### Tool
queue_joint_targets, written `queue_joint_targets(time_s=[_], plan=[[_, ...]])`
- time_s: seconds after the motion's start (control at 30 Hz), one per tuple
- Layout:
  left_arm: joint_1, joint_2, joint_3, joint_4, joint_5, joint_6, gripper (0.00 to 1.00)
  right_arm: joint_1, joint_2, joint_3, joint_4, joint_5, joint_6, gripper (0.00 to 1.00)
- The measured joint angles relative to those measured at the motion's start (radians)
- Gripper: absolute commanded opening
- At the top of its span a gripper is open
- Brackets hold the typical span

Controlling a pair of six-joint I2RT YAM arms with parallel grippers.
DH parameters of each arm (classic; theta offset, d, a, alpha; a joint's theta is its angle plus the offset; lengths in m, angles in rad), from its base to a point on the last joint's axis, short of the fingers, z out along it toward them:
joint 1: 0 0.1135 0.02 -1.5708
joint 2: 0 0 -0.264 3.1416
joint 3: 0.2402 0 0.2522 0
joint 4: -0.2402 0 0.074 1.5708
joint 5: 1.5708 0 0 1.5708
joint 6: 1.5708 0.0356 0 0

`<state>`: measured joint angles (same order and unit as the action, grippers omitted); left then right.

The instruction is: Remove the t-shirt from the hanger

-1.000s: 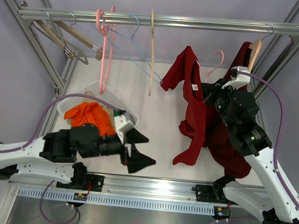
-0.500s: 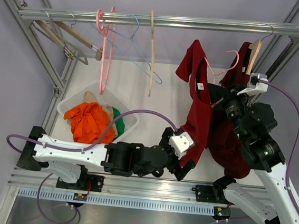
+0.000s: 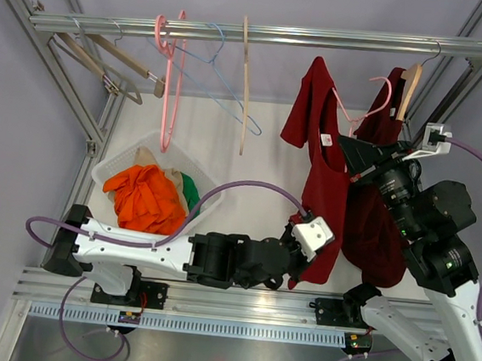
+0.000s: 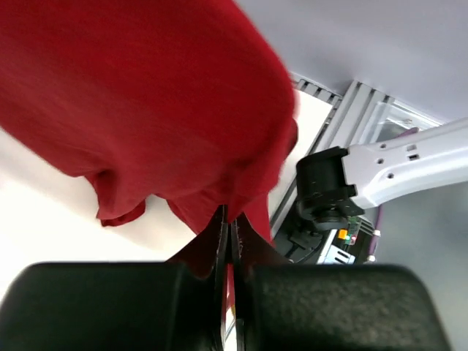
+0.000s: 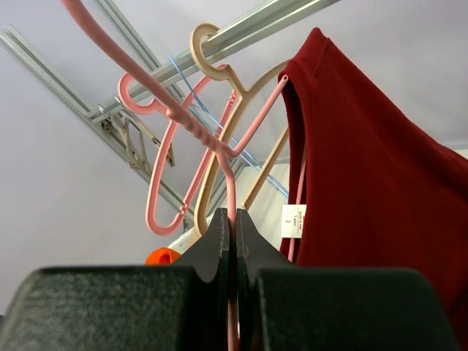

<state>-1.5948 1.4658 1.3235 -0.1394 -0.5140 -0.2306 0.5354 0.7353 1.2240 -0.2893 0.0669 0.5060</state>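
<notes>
The top external camera looks steeply down from above and behind the robot, taking in the whole counter (image 3: 259,174) up to the rail (image 3: 323,36) across the top. The left wrist camera sits very close beneath the red t-shirt (image 4: 139,95), facing across toward the right arm's base (image 4: 329,194) at right. The right wrist camera tilts upward, close to the pink hanger (image 5: 231,183); all three views share the t-shirt

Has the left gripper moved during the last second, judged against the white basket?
Yes. The left gripper went to the right, away from the white basket, and now pinches the lower edge of the red t-shirt.
</notes>
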Motion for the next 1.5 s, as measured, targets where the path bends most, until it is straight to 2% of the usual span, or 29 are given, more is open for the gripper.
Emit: queue_joint_targets(time_s=[0.17, 0.37, 0.47, 0.6, 0.77, 0.97, 1.13, 1.27, 1.5], plan=[[-0.063, -0.008, -0.016, 0.022, 0.016, 0.020, 0.00, 0.001, 0.047, 0.030, 0.042, 0.014, -0.003, 0.00], [-0.201, -0.065, -0.102, 0.027, 0.047, 0.028, 0.00, 0.009, 0.084, -0.096, 0.285, 0.070, 0.023, 0.00], [-0.240, -0.087, -0.133, 0.028, 0.047, 0.023, 0.00, 0.011, 0.151, -0.142, 0.374, 0.081, 0.057, 0.00], [-0.257, -0.131, -0.204, 0.020, 0.061, -0.018, 0.00, 0.016, 0.256, -0.137, 0.404, 0.080, 0.072, 0.00], [-0.266, -0.194, -0.363, -0.008, 0.060, -0.093, 0.00, 0.016, 0.257, -0.042, 0.303, 0.042, 0.070, 0.00], [-0.263, -0.201, -0.448, 0.019, 0.084, -0.143, 0.00, 0.018, 0.091, 0.086, 0.148, -0.071, 0.088, 0.00], [-0.267, -0.225, -0.393, -0.055, 0.018, -0.093, 0.00, 0.017, -0.047, 0.121, 0.030, -0.159, 0.089, 0.00], [-0.236, -0.291, -0.284, -0.057, -0.016, 0.035, 0.00, 0.015, -0.122, 0.143, -0.096, -0.241, 0.056, 0.00], [0.012, -0.352, -0.173, 0.143, 0.056, 0.209, 0.00, 0.015, -0.224, 0.260, -0.306, -0.358, -0.009, 0.00]])
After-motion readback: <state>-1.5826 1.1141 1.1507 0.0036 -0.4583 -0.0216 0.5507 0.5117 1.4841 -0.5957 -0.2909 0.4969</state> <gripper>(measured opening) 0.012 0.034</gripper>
